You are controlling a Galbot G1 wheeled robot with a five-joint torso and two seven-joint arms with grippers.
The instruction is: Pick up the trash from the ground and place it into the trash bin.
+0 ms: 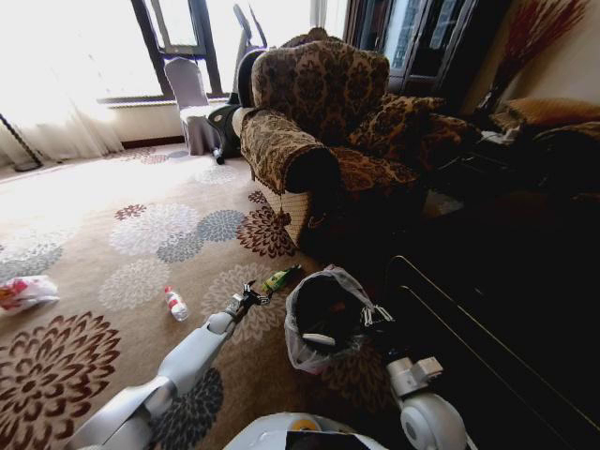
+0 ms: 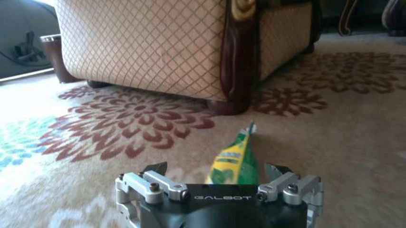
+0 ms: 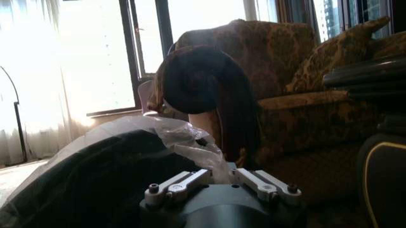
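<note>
A green packet (image 1: 277,278) lies on the flowered carpet just ahead of my left gripper (image 1: 247,299). In the left wrist view the packet (image 2: 233,156) points away between the open fingers (image 2: 155,169), and the left gripper (image 2: 217,170) hangs low over the floor. The trash bin (image 1: 323,319), black with a crinkled plastic bag, sits to the right of the packet. My right gripper (image 1: 375,316) is at its rim, and the right wrist view shows this gripper (image 3: 219,173) shut on the bag edge (image 3: 184,137). A small clear bottle (image 1: 175,303) and a white-and-red wrapper (image 1: 23,292) lie farther left.
A patterned armchair (image 1: 319,122) stands right behind the packet; its lower corner (image 2: 228,85) is close ahead of the left gripper. A dark low table (image 1: 506,319) fills the right side. A grey chair (image 1: 192,103) stands by the window. Open carpet stretches to the left.
</note>
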